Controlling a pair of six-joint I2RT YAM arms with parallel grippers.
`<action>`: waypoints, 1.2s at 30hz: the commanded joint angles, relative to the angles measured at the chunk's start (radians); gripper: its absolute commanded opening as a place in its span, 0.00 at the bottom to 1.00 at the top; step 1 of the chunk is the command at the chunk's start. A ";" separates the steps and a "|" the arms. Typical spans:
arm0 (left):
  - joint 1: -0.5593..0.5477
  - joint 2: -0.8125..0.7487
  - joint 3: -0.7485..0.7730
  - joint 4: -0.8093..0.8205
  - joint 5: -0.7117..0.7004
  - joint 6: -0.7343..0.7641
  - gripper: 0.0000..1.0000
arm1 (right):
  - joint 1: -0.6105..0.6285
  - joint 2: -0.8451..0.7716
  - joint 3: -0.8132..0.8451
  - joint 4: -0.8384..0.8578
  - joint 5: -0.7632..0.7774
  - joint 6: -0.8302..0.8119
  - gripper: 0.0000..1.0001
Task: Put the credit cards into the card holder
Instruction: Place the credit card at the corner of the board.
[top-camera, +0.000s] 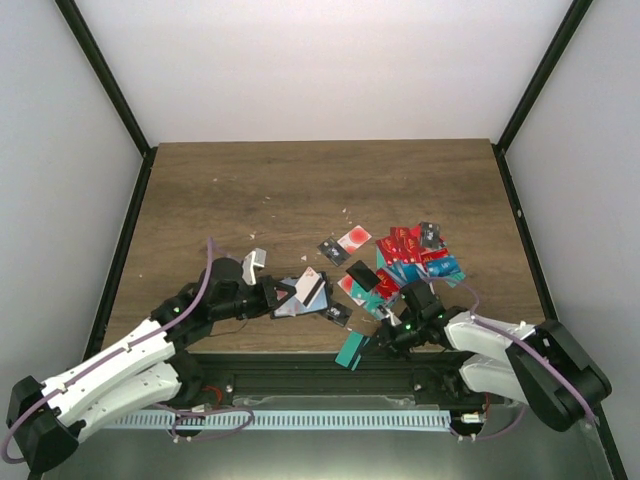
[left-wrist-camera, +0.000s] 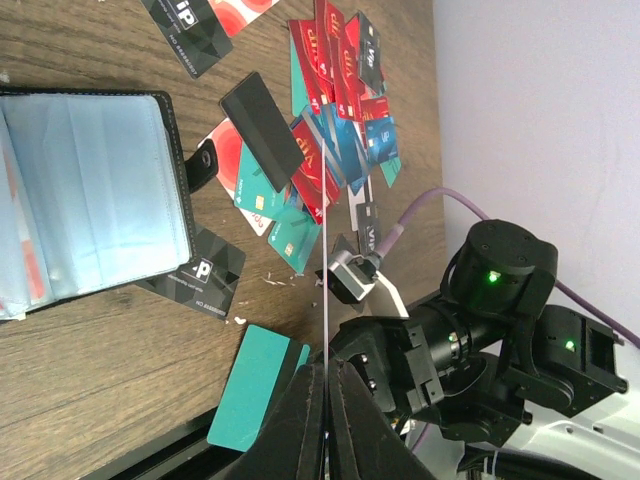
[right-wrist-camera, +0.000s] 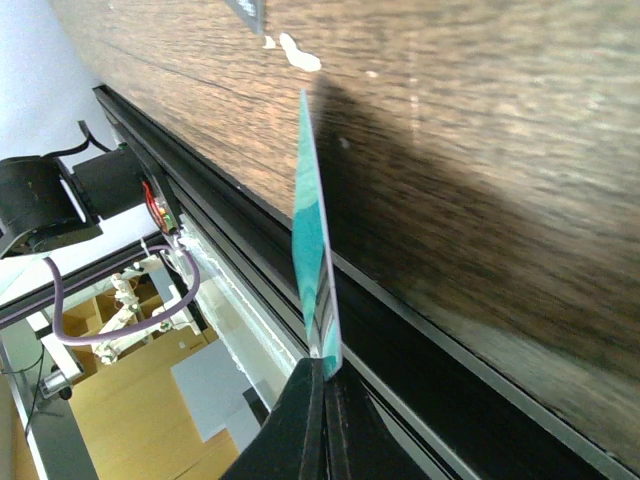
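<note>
On the brown table (top-camera: 300, 190) the holder (left-wrist-camera: 90, 200) lies open, left of the cards (left-wrist-camera: 335, 80) and by the left gripper (left-wrist-camera: 325, 375), which pinches an edge-on card (left-wrist-camera: 325, 290). The right gripper (right-wrist-camera: 322, 372) clamps a teal card (right-wrist-camera: 312, 250) at the near edge.

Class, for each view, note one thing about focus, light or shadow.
Top view: even light, sharp throughout. Left wrist: the left claw is dark and soft, its held card a thin line, the loose cards sharp. Right wrist: the teal card throws a dark shadow on the table, whose grain is blurred.
</note>
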 joint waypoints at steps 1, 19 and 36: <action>0.006 -0.003 0.035 0.001 -0.009 0.020 0.04 | -0.002 0.027 0.038 -0.062 0.056 -0.044 0.01; 0.008 0.033 0.051 -0.018 -0.032 0.017 0.04 | -0.038 0.146 0.108 0.038 0.119 -0.004 0.06; 0.050 0.048 0.087 -0.020 -0.048 0.034 0.04 | -0.063 0.016 0.406 -0.434 0.078 -0.281 0.70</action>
